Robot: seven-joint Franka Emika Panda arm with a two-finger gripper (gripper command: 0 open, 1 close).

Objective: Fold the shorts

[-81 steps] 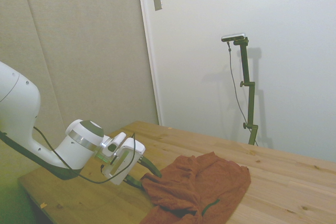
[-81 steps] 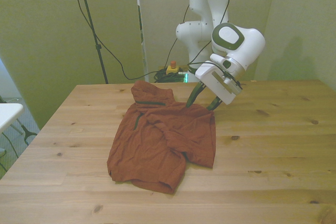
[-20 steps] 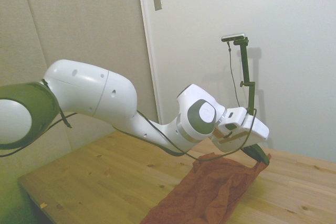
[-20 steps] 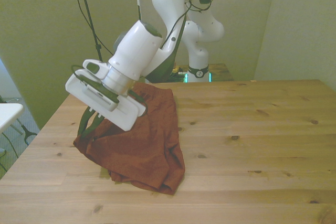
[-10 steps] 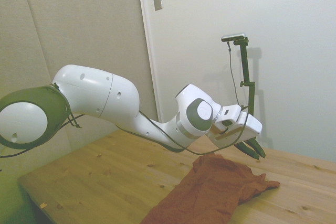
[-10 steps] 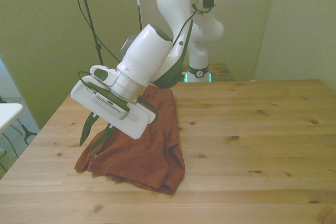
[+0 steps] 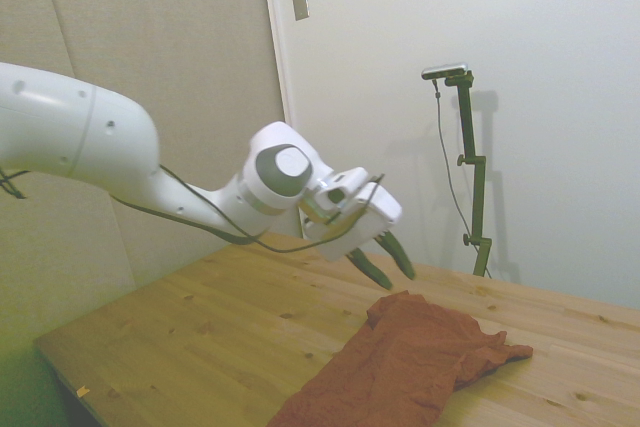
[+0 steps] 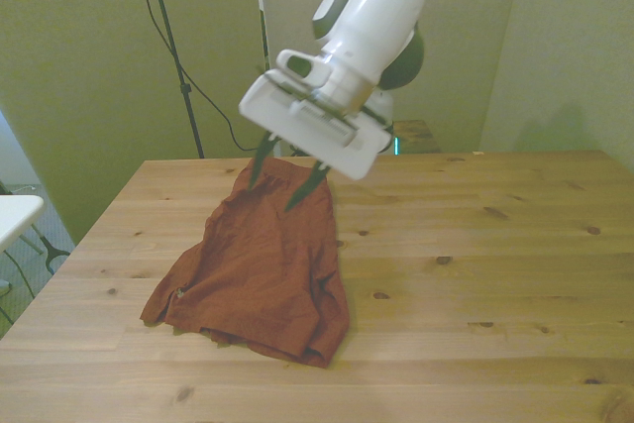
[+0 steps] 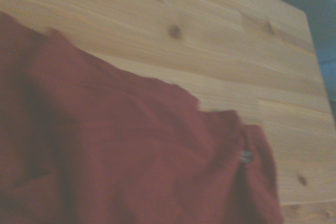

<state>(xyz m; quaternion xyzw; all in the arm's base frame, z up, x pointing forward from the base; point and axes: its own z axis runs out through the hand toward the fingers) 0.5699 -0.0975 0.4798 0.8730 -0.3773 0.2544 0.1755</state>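
A pale, knotty wooden table (image 8: 515,245) fills the lower part of each view. On it lies the pair of rust-orange shorts (image 8: 263,269), a soft, rumpled fabric garment folded over on itself, resting toward the front view's left with one corner reaching out near the table's edge at that side; in the side view the shorts (image 7: 400,362) spread along the near part of the table. The wrist view shows the fabric (image 9: 131,156) blurred, against bare wood. Above the shorts' far end hangs the white arm's two-finger gripper (image 8: 282,170), its dark fingers spread apart and holding nothing, clear of the cloth (image 7: 382,259).
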